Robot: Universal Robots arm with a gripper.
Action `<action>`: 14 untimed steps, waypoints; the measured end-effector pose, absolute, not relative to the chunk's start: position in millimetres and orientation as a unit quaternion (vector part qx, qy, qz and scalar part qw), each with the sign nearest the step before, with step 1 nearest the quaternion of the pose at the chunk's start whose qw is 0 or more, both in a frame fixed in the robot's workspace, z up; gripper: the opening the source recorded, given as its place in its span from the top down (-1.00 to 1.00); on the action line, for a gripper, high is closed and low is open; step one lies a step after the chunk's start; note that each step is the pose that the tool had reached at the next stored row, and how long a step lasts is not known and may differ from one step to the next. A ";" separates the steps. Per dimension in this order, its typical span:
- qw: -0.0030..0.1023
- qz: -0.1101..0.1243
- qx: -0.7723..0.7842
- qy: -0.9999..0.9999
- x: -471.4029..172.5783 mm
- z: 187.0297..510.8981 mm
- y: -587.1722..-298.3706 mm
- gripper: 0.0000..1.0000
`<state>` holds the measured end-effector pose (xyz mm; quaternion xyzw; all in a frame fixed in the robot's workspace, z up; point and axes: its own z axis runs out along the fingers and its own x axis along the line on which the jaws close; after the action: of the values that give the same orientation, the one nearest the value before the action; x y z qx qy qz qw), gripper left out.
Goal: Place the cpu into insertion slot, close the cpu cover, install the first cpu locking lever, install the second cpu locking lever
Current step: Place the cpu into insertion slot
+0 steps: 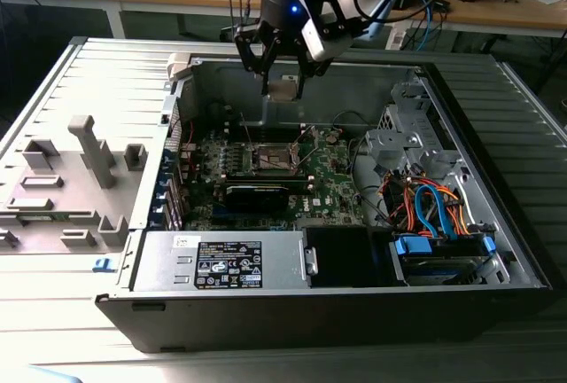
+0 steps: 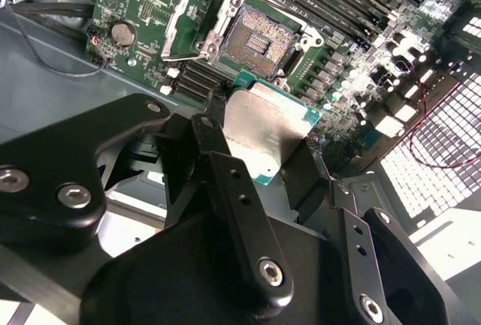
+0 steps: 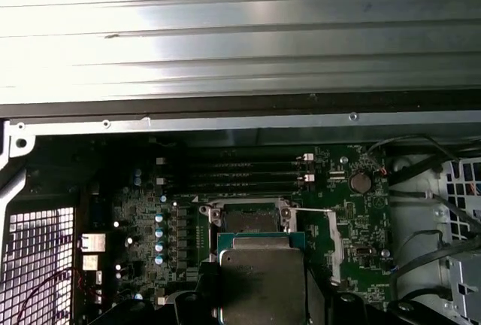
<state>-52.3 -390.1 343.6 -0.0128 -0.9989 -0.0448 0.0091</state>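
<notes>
Exterior view: bright ltg; ribbed pale-grey metal table (image 1: pixel 53 330) washed out, black computer case (image 1: pixel 337 316) dim inside. First wrist view: hard glare on table, green circuit board (image 3: pixel 143 189) shadowed. Second wrist view: soft sheen on flat silvery-grey square cpu (image 2: pixel 263 126).

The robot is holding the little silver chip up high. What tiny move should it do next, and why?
Probably lower it slowly, straight down toward the socket. The gripper holds the chip in the air, roughly above the socket. The socket lies bare, with its cover flipped open to one side, so nothing seems to block the way down.
</notes>
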 end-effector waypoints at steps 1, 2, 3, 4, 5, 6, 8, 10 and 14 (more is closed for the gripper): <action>0.009 -0.045 -0.013 -0.999 -52.3 343.4 -390.3 -0.09; 0.009 -0.045 -0.013 -0.999 -52.4 343.2 -390.6 -0.09; 0.009 -0.045 -0.013 -0.999 -52.5 343.1 -390.7 -0.09; 0.009 -0.045 -0.013 -0.999 -52.5 342.9 -390.9 -0.09; 0.009 -0.045 -0.013 -0.999 -52.6 342.7 -391.1 -0.09; 0.009 -0.045 -0.013 -0.999 -52.6 342.6 -391.2 -0.09; 0.009 -0.045 -0.013 -0.999 -52.7 342.1 -391.8 -0.09; 0.009 -0.045 -0.013 -0.999 -52.8 341.8 -392.1 -0.09; 0.009 -0.045 -0.013 -0.999 -53.0 341.2 -392.9 -0.09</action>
<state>-53.0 -392.9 341.2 -0.0128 -0.9989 -0.0447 0.0091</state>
